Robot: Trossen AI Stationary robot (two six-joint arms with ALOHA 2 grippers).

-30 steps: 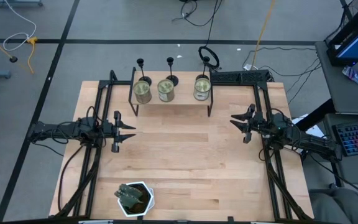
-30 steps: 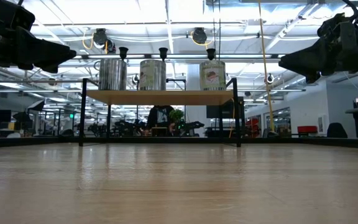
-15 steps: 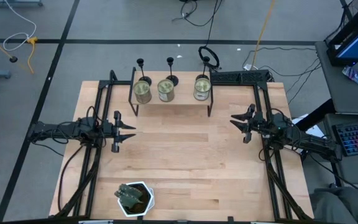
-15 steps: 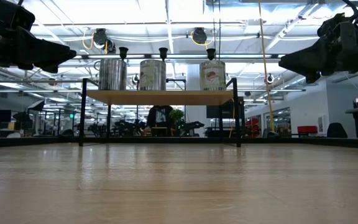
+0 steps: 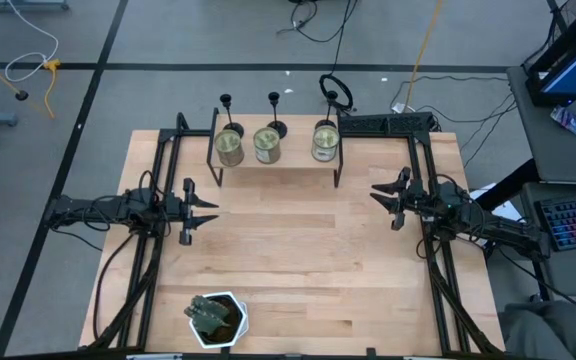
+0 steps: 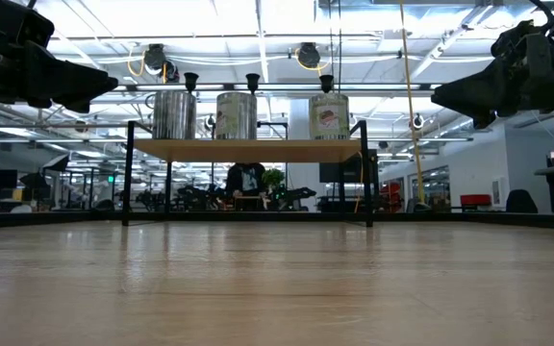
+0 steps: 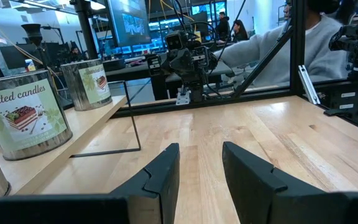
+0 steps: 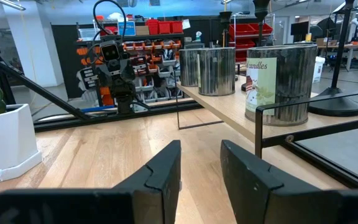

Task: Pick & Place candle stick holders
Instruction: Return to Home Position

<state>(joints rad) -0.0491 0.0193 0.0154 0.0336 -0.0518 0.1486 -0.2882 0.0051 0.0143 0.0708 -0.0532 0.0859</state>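
Left claw (image 5: 213, 213), right claw (image 5: 380, 204) unmoved, empty

"scented candles" on a tin (image 7: 23, 115)

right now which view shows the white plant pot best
High view: the white pot shows whole, plant inside, by the table edge opposite the shelf. The right wrist view catches only part of the pot. Low and left wrist views miss it.

Bright even light from ceiling strips (image 6: 258, 29), faint shadows on the table (image 5: 298, 250)
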